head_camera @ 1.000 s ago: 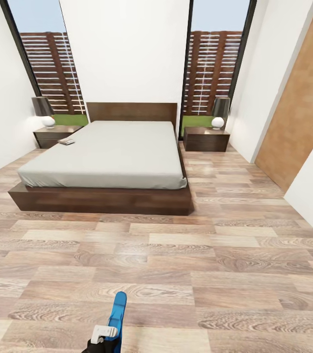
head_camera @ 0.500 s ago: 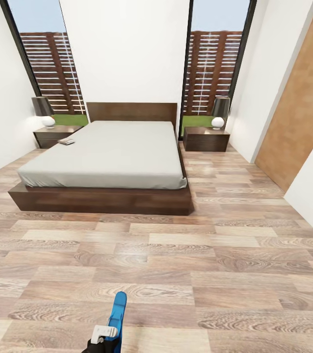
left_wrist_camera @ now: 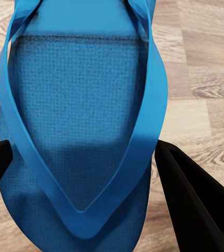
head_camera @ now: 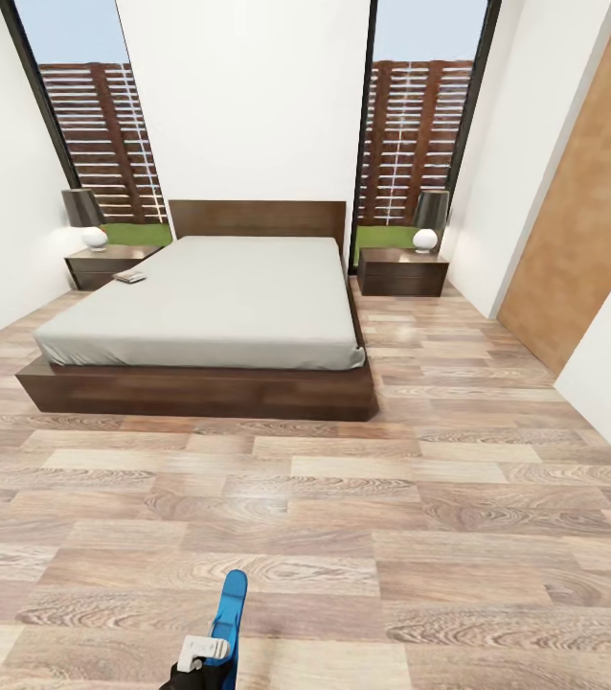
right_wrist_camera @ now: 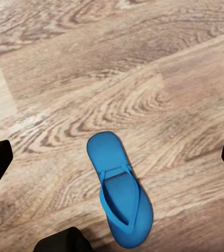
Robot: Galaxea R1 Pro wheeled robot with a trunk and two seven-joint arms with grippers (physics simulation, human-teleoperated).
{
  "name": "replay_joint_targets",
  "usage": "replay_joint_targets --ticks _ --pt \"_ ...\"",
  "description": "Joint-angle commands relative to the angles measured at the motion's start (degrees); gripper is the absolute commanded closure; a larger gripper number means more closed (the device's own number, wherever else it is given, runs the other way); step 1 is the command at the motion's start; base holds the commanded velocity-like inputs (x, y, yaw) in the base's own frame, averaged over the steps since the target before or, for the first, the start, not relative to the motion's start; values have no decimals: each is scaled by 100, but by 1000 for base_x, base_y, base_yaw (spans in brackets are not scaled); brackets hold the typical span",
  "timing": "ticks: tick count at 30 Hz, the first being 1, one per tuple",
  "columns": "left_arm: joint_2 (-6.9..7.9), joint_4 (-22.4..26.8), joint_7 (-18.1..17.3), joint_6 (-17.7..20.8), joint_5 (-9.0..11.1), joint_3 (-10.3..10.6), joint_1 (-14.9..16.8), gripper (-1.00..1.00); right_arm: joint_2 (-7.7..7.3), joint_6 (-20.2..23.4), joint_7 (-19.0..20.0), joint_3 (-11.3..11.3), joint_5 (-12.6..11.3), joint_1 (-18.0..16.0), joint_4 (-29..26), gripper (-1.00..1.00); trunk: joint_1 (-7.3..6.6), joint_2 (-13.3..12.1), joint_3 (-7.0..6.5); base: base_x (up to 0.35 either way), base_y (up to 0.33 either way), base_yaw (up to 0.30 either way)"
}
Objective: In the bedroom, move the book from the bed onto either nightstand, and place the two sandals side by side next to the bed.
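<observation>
One blue sandal (left_wrist_camera: 80, 131) is gripped in the left pincer (head_camera: 212, 652), its long axis pointed ahead toward the bed (head_camera: 219, 307), well apart across the floor (head_camera: 440, 537). The other sandal (right_wrist_camera: 118, 189) lies flat below the right pincer (right_wrist_camera: 112, 163), whose fingers stand spread. The book (head_camera: 130, 277) rests at the bed's far left edge, near the left nightstand (head_camera: 109, 264).

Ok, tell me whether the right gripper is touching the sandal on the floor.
Apart. Right wrist view: bare floor separates the sandal from the right gripper on both sides.
</observation>
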State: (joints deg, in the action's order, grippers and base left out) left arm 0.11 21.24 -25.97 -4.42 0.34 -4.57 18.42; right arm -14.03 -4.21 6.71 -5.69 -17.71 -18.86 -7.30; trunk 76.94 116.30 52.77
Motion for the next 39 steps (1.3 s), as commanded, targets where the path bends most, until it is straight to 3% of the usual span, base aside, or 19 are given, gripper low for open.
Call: replay_joint_targets --ticks 1,32,39 --pt "-3 -6 -40 -5 1 -35 5 100 -1 -18 41 -46 -13 -4 9 -100 -1 2 4 0 0 0" --pt "-4 -6 -40 2 1 -32 4 100 6 -115 84 -37 4 -4 -70 -100 -1 2 4 0 0 0" --pt "-7 -6 -40 3 2 -26 4 100 6 -115 84 -37 5 -4 -62 -100 153 283 130 0 0 0"
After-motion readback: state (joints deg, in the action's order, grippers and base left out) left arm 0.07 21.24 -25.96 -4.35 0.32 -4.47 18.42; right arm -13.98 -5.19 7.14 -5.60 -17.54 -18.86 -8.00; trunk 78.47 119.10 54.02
